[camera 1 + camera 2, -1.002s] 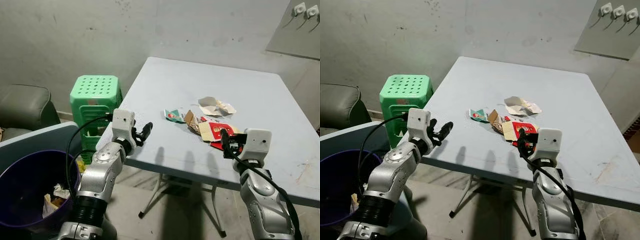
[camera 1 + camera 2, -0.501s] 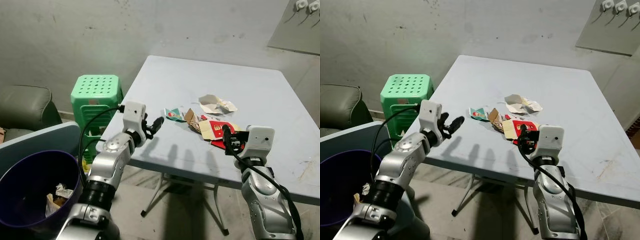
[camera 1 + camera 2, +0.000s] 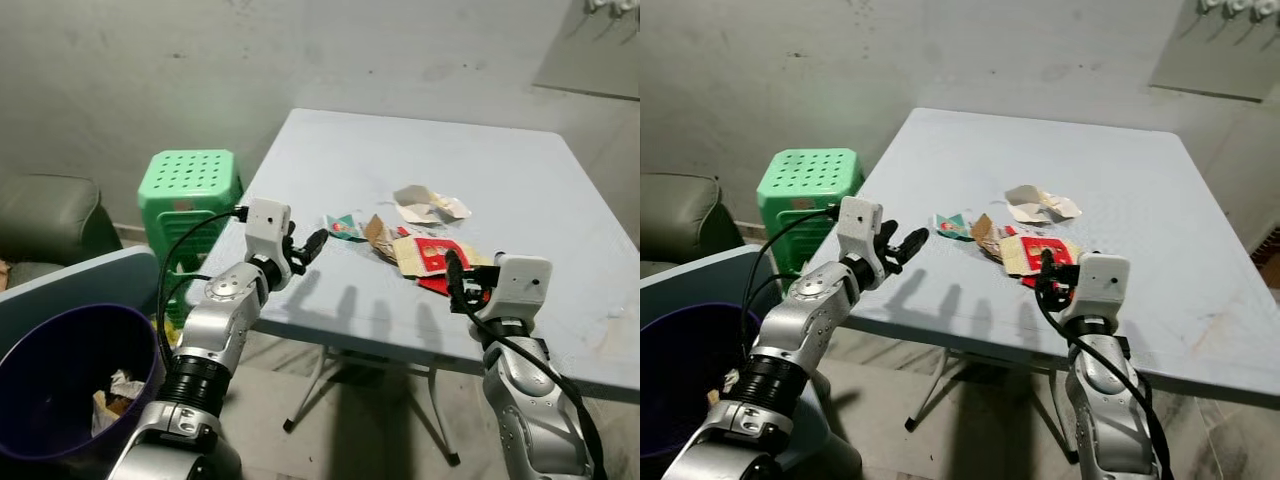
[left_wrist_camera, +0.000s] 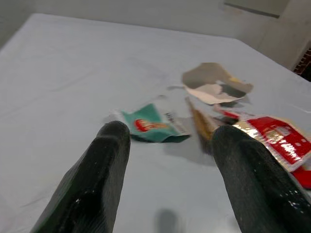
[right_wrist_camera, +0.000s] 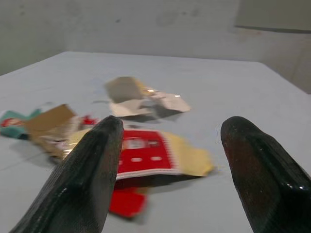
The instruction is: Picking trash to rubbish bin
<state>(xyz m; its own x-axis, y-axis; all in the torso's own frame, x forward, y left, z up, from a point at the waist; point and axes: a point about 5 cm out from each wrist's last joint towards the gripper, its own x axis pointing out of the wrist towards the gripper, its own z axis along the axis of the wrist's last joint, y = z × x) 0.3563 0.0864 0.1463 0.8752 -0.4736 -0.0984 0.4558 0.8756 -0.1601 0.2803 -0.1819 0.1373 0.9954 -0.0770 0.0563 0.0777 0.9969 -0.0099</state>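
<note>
Trash was seen scattered across the pale table, in a loose cluster near its front half: a green wrapper at the left of the heap, a brown scrap just beside it, a red and gold packet on the right, and a crumpled pale paper a little farther back. The left gripper was held over the near left edge of the table, its fingers spread wide and empty, and in the left wrist view the green wrapper was framed between the two black fingers but lay a little beyond their tips. The right gripper was poised at the near edge too, likewise parted wide with nothing held, aimed at the red and gold packet. The purple rubbish bin was seen low on the robot's left, some litter already lying in it, with a green stool standing between it and the table. The step in hand was judged to be the reach for the first piece. To be done well, the left fingers would need to be carried forward until the wrapper sat fully between them, then lowered flat to the tabletop, since so thin a piece could easily be slid away rather than pinched.
</note>
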